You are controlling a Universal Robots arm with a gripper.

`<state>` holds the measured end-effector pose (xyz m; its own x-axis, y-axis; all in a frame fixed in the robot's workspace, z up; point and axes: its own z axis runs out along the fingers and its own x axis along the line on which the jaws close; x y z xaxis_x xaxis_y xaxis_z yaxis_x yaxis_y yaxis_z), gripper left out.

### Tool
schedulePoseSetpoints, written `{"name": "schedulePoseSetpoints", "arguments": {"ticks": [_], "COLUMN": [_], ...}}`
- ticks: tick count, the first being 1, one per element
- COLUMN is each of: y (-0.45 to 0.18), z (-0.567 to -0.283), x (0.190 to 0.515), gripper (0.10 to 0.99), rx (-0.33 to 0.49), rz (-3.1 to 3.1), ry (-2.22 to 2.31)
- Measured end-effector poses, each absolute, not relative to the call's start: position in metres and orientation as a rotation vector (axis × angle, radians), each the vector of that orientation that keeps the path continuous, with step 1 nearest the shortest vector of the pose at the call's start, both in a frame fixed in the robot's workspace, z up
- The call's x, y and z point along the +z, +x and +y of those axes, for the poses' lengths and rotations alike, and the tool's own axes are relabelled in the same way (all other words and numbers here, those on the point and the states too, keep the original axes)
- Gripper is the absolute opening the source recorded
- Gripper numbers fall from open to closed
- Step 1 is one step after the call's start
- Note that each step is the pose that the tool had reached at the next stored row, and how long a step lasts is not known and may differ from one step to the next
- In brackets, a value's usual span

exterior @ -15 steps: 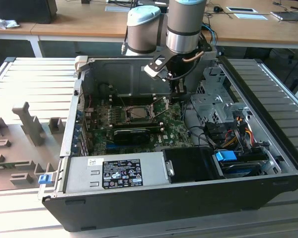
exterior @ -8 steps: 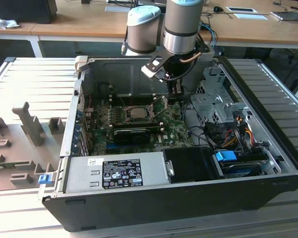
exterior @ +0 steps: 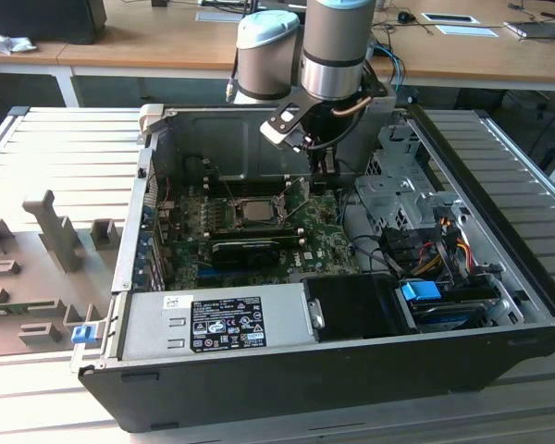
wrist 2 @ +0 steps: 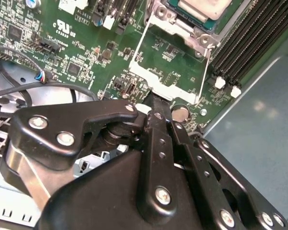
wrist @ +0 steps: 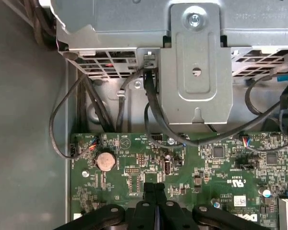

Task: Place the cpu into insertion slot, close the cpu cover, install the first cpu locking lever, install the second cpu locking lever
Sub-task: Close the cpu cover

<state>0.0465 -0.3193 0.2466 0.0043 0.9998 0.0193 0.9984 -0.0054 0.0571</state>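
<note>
hovers over the board with gripper [wrist 2: 156, 101] fingers [wrist: 149, 201] pressed together, holding nothing, tips just beside the edge of the open cpu cover [wrist 2: 153, 79]; cpu [wrist 2: 201, 7] seated in the insertion slot [wrist 2: 178, 27] nearby.

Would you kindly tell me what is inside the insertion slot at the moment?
The cpu lies in the insertion slot, its silvery top uncovered; the cpu cover is swung open beside it. The chip hides the slot's floor.

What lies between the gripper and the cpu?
In the second wrist view, the open cpu cover sits between gripper and cpu, green board showing through its window.
</note>
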Motion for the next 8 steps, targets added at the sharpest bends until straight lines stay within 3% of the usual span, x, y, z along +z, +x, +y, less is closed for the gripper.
{"name": "schedulePoseSetpoints", "arguments": {"ticks": [8], "y": [0.0424], "z": [-0.3193], "x": [0.2466], "gripper": [0.106], "rx": [0.084], "rz": [2.196], "ry": [2.207]}}
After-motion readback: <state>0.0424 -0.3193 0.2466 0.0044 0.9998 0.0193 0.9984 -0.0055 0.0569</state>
